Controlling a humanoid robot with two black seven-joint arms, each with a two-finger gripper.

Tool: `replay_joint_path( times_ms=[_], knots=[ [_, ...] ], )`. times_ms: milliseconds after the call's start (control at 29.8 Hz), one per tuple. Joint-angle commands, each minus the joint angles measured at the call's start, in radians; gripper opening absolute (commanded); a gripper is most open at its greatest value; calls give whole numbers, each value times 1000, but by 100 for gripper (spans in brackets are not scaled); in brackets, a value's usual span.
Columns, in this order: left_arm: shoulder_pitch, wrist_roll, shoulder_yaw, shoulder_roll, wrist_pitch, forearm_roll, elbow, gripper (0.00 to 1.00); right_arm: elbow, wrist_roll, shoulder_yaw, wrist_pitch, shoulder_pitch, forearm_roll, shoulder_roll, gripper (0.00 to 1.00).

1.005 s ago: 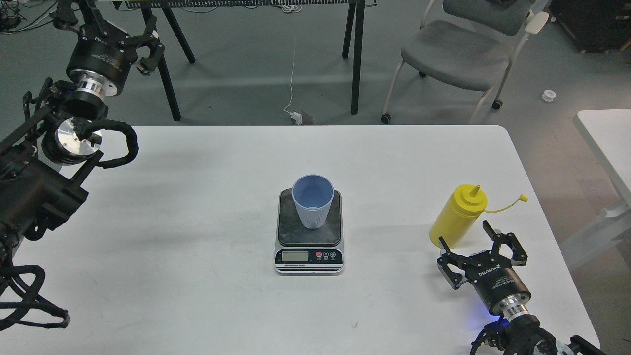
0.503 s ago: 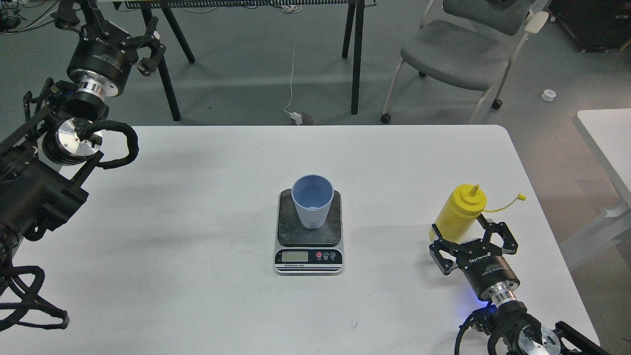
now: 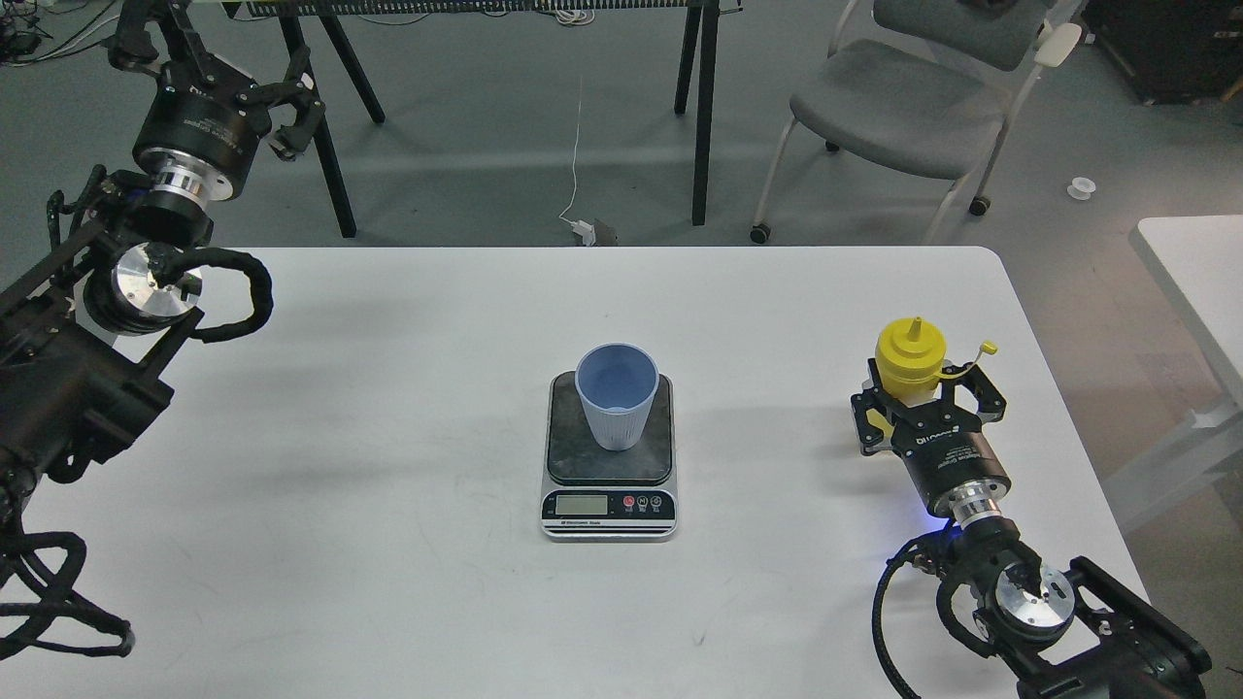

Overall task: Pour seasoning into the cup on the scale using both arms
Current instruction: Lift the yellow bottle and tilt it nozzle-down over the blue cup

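The light blue ribbed cup [image 3: 615,395] stands upright on the dark platform of the small digital scale [image 3: 573,456] at the middle of the white table [image 3: 388,437]. The yellow seasoning bottle [image 3: 910,351] is upright near the table's right edge. Its cap hangs on its tether to the right. My right gripper [image 3: 923,396] comes in from the bottom right, and its fingers [image 3: 867,416] clasp the bottle's body on both sides. My left gripper [image 3: 289,109] is open and empty, raised at the far left, beyond the table's back edge.
A grey chair [image 3: 903,97] and black stand legs [image 3: 704,116] are on the floor behind the table. A second white table [image 3: 1194,272] is at the right. The table's right edge runs close to the bottle.
My right gripper moved forward around the yellow bottle and closed on it. The bottle now shows more from above, shifted slightly back. My left arm drifted slightly down.
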Motion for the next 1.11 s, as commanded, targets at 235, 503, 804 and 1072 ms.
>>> replay_joint_path(
  times_ms=[235,503,804,1072],
  knots=[
    [31,-3,-44,-6,-36,-8,0,99,111,7,57,0,188,-432,-138,41],
    [175,6,-182,-20,-144,-11,0,99,205,1,42,0,364,-906,-163,41],
    [293,7,-190,-17,-147,-31,6,99,208,-1,-144,-48,571,-1240,-186,41],
    [295,9,-176,-17,-147,-19,12,99,200,19,-311,-81,697,-1545,-192,41]
  ],
)
